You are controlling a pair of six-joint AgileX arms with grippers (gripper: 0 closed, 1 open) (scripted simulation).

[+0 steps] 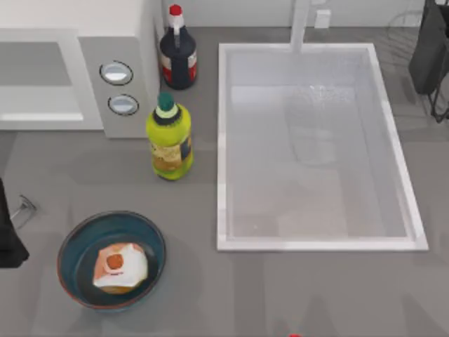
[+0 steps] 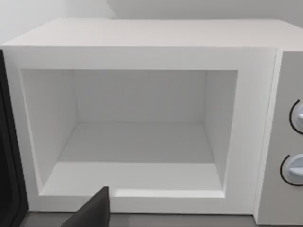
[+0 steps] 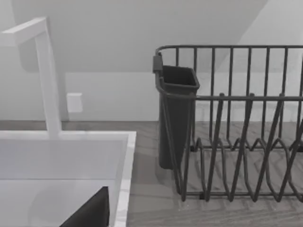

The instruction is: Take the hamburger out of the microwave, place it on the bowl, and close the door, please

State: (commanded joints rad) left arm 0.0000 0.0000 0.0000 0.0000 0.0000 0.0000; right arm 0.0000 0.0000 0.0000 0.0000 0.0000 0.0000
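Note:
The hamburger [image 1: 121,267], pale with an orange spot on top, lies inside the blue bowl [image 1: 74,242] at the table's front left. The white microwave [image 1: 130,42] stands at the back left. In the left wrist view its cavity [image 2: 137,142] is bare and the door [image 2: 7,156] stands swung open as a dark strip beside the opening. My left gripper [image 1: 8,242] is at the table's left edge, beside the bowl and in front of the microwave, holding nothing I can see. My right arm [image 1: 429,49] stays parked at the front right.
A yellow-green bottle [image 1: 169,140] and a dark bottle with a red cap [image 1: 177,56] stand right of the microwave's knobs [image 1: 116,72]. A large white sink [image 1: 316,239] with a tap [image 3: 47,80] takes up the right half. A dark dish rack [image 3: 236,123] stands to its right.

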